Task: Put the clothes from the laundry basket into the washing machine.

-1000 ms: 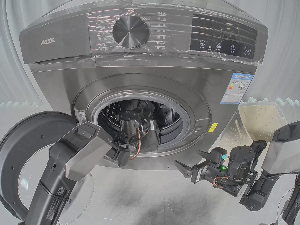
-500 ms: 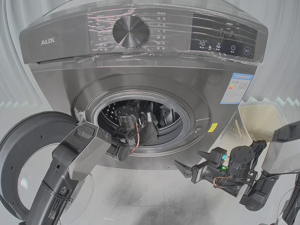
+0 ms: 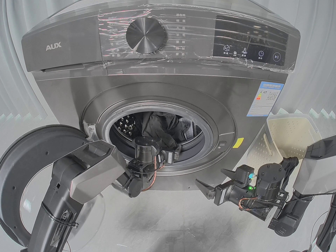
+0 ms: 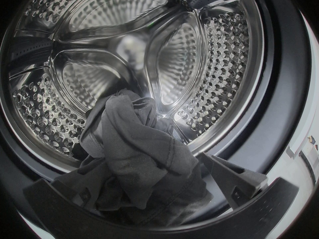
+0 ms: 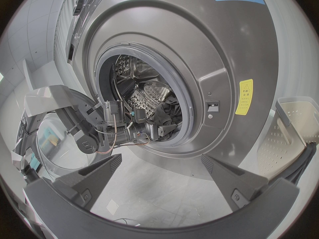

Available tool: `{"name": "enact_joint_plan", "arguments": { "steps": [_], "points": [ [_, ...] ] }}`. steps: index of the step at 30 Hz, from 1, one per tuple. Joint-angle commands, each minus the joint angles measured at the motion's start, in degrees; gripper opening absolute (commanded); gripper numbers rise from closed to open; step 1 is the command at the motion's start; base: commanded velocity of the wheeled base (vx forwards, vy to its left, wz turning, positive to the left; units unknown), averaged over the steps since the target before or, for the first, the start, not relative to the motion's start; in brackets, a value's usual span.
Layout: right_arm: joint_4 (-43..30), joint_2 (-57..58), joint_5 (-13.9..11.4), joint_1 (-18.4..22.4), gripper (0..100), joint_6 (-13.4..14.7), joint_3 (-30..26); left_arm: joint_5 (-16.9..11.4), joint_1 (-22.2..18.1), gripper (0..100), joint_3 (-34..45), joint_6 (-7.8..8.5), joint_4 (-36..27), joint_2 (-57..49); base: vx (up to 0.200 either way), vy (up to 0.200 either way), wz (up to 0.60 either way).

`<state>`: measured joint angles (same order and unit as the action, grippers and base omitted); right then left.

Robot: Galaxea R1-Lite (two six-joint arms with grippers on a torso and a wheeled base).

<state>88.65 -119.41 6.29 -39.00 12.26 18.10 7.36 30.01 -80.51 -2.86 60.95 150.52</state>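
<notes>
Left gripper (image 3: pixel 173 154) open at the drum (image 4: pixel 216 67) mouth, gripping nothing.
Its fingers are standing wide apart; a dark grey garment (image 4: pixel 139 156) is lying heaped between them on the front lip inside the washing machine (image 3: pixel 157 84). Right gripper (image 3: pixel 209 177) is hovering open and empty above the floor, near the white laundry basket (image 3: pixel 294 130).

Grey arm shells (image 3: pixel 91 172), black wrists (image 3: pixel 145 151), copper cables (image 3: pixel 154 170)

Silver-grey washer (image 3: pixel 168 86) with a shiny dimpled drum (image 4: pixel 216 67); dark grey clothes (image 4: pixel 139 156); cream perforated basket (image 3: pixel 292 133); yellow sticker (image 3: pixel 238 142).
</notes>
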Motion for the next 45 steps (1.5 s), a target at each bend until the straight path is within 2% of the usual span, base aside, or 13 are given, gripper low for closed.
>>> {"name": "enact_joint_plan", "arguments": {
  "steps": [1, 3, 4, 13, 16, 19, 22, 34, 45],
  "points": [
    [0.0, 0.1, 0.0, 0.0, 100, 0.0, 0.0, -0.2, 0.2, 100, 0.9, 0.93, 0.0, 0.5, 0.0, 0.0, 0.0],
    [0.0, 0.1, -0.1, 0.0, 100, 0.0, 0.0, -0.2, 0.0, 100, 0.8, 1.37, 0.0, 0.7, 0.0, 0.0, 0.0],
    [0.0, 0.1, -0.1, 0.0, 100, 0.0, 0.0, -0.2, 0.0, 0, 0.7, 1.55, 0.0, 0.9, 0.0, 0.0, 0.0],
    [0.0, 0.1, -0.1, 0.0, 100, 0.0, 0.0, 0.5, -0.3, 0, -2.0, 1.55, 0.5, 1.1, 0.0, 0.0, 0.0],
    [0.0, 0.1, -0.1, 0.0, 100, 0.0, 0.0, 1.6, -0.6, 0, -7.0, 0.93, 0.6, 1.5, 0.0, 0.0, 0.0],
    [0.1, 0.1, 0.0, 0.0, 100, 0.0, 0.0, 4.2, -1.4, 0, -13.5, 0.76, 0.6, 3.6, 0.0, 0.0, 0.0],
    [0.0, 0.1, 0.0, 0.0, 100, 0.0, 0.0, 4.4, -2.2, 0, -18.9, 0.67, 0.3, 5.0, 0.0, 0.0, 0.0],
    [0.0, 0.0, 0.0, 0.0, 100, 0.0, 0.0, 4.9, -4.0, 0, -32.3, 0.67, -4.5, 8.2, 0.0, 0.0, 0.0],
    [0.0, 0.1, 0.0, -0.5, 100, 0.0, 0.0, 5.4, -4.4, 0, -34.1, 0.76, -7.0, 8.8, 0.0, 0.0, 0.0]
  ]
}}
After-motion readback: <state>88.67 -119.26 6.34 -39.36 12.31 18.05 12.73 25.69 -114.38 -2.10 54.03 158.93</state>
